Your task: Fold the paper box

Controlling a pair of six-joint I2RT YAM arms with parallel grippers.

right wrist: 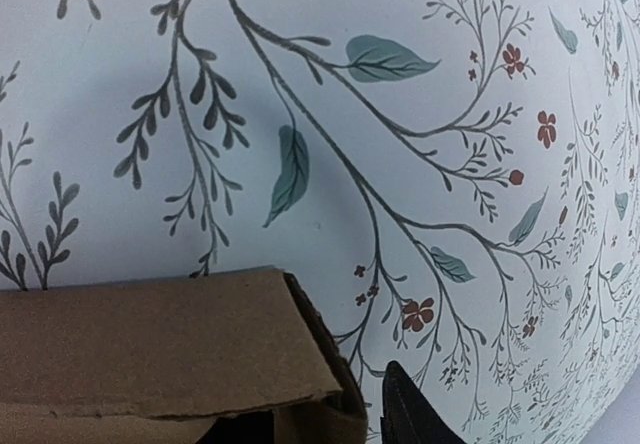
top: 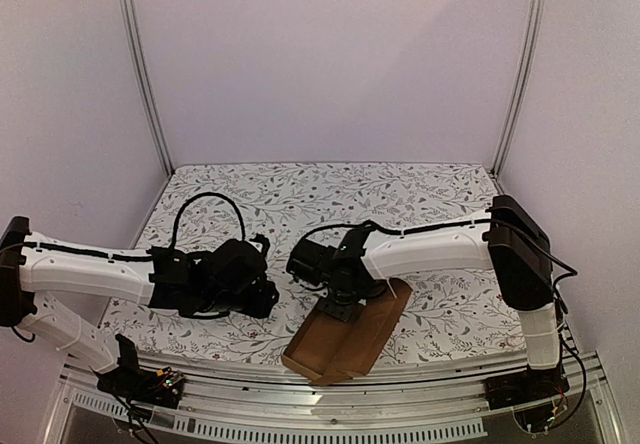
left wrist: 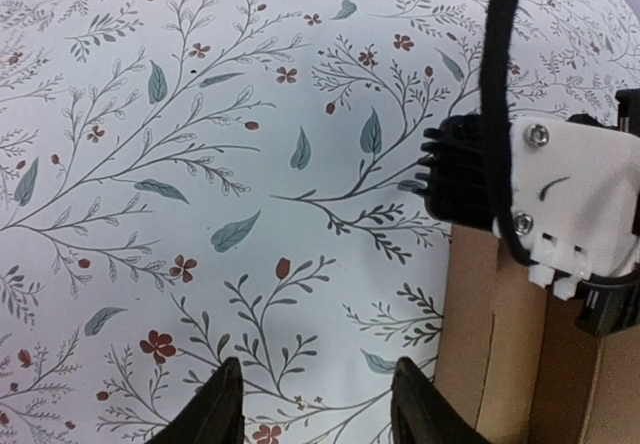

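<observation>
One paper box [top: 345, 339], a brown cardboard piece partly folded with a raised wall at its near end, lies at the near edge of the table, right of centre, on the flowered cloth [top: 300, 189]. Over its far end sits the right gripper [top: 338, 309] (both black fingertips show in its own camera, one partly hidden by a cardboard flap, so I cannot tell whether it clamps the box or stands loose). The left gripper [left wrist: 315, 404], second of the two, hangs just left of the box with both fingers spread and nothing between them, and the cloth runs on to the back wall [top: 330, 54].
</observation>
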